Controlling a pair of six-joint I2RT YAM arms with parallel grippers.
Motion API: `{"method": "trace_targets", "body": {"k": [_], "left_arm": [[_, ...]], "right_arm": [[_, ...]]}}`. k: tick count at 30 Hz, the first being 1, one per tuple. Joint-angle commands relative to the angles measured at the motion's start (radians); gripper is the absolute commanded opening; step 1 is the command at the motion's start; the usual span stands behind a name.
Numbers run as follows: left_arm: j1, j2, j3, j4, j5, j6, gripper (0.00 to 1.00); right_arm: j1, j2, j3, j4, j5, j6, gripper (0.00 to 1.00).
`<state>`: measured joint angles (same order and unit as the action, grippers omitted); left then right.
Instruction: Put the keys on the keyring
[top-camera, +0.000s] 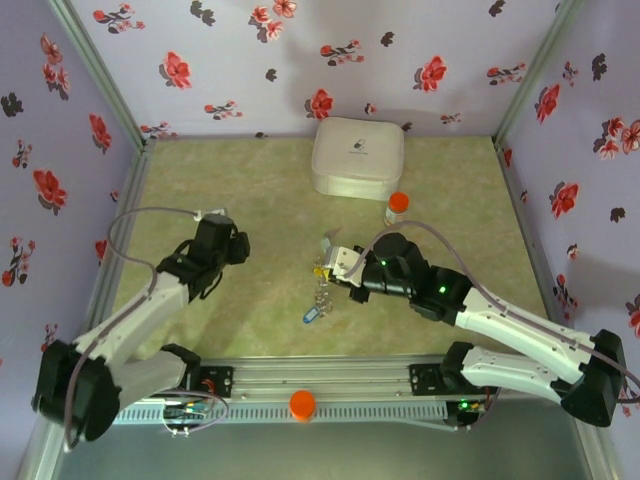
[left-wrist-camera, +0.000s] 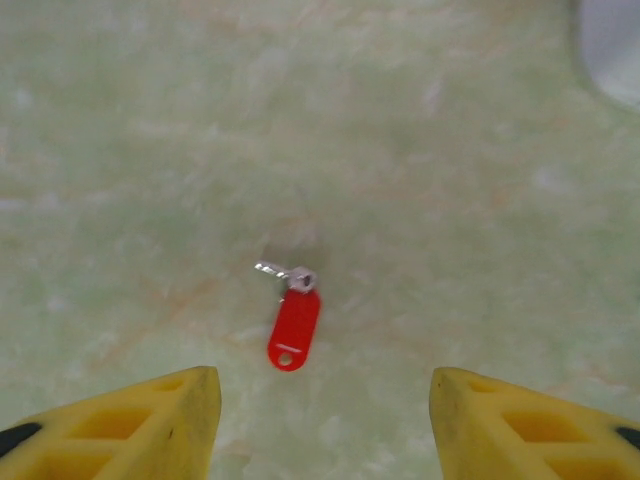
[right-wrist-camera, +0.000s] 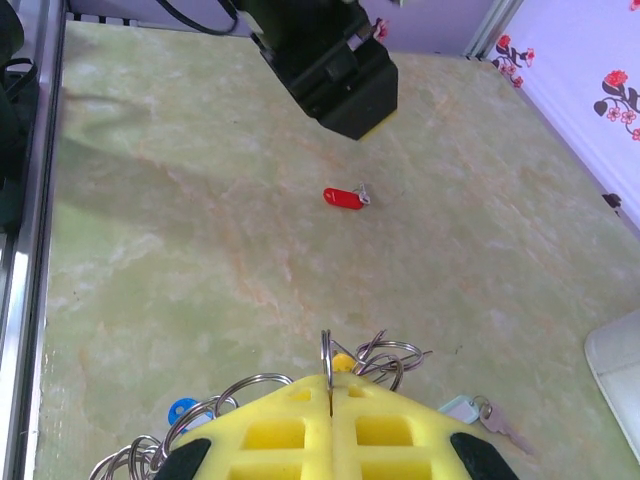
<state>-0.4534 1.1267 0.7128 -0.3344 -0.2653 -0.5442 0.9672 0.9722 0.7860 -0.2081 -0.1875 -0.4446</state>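
Note:
A red key tag (left-wrist-camera: 294, 328) with a small silver key (left-wrist-camera: 284, 271) lies flat on the green mat, just ahead of my left gripper (left-wrist-camera: 322, 388). That gripper is open, with nothing between its yellow fingers (left-wrist-camera: 180, 410). In the right wrist view the same red key tag (right-wrist-camera: 343, 199) lies under the left gripper (right-wrist-camera: 330, 60). My right gripper (right-wrist-camera: 330, 385) is shut on the keyring (right-wrist-camera: 326, 352), a thin metal ring standing on edge. Linked rings (right-wrist-camera: 385, 358) trail from it with a yellow tag (right-wrist-camera: 343, 362), a blue tag (right-wrist-camera: 183, 411) and a pale tag with a key (right-wrist-camera: 470, 410). From above, the bunch (top-camera: 320, 290) hangs off the right gripper (top-camera: 338, 265).
A white rounded square box (top-camera: 358, 158) stands at the back, with an orange-capped bottle (top-camera: 397, 207) in front of it. Flowered walls close in the mat on three sides. An orange cap (top-camera: 302, 404) sits on the front rail between the arm bases.

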Motion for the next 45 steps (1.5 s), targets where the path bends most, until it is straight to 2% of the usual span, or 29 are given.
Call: {"method": "trace_targets", "body": {"k": [1,6,11,19,22,25,29,33,39,45], "left_arm": [[0.046,0.127,0.076,-0.08,0.12,-0.039,0.57],[0.056,0.308,0.138,-0.075,0.12,-0.015,0.58],[0.083,0.426,0.183,-0.032,0.081,0.045,0.58],[0.106,0.617,0.288,-0.041,0.121,0.126,0.49],[0.11,0.65,0.298,-0.043,0.122,0.132,0.42],[0.1,0.655,0.308,-0.066,0.173,0.142,0.31],[0.045,0.613,0.3,-0.115,0.177,0.169,0.23],[-0.007,0.536,0.248,-0.13,0.183,0.135,0.15],[-0.085,0.413,0.188,-0.165,0.185,0.068,0.17],[-0.084,0.321,0.172,-0.166,0.138,0.075,0.25]], "right_arm": [[0.01,-0.008,0.004,0.05,-0.022,0.024,0.0],[0.013,-0.016,-0.001,0.053,-0.026,0.027,0.0],[0.018,-0.019,-0.007,0.06,-0.033,0.031,0.0],[0.023,-0.019,-0.012,0.074,-0.037,0.046,0.0],[0.024,-0.021,-0.017,0.078,-0.038,0.046,0.0],[0.025,-0.019,-0.016,0.071,-0.035,0.038,0.0],[0.024,-0.018,-0.018,0.067,-0.032,0.031,0.0],[0.025,-0.016,-0.022,0.074,-0.03,0.03,0.0],[0.024,-0.014,-0.02,0.076,-0.031,0.037,0.0],[0.025,-0.016,-0.019,0.078,-0.033,0.05,0.0]]}}
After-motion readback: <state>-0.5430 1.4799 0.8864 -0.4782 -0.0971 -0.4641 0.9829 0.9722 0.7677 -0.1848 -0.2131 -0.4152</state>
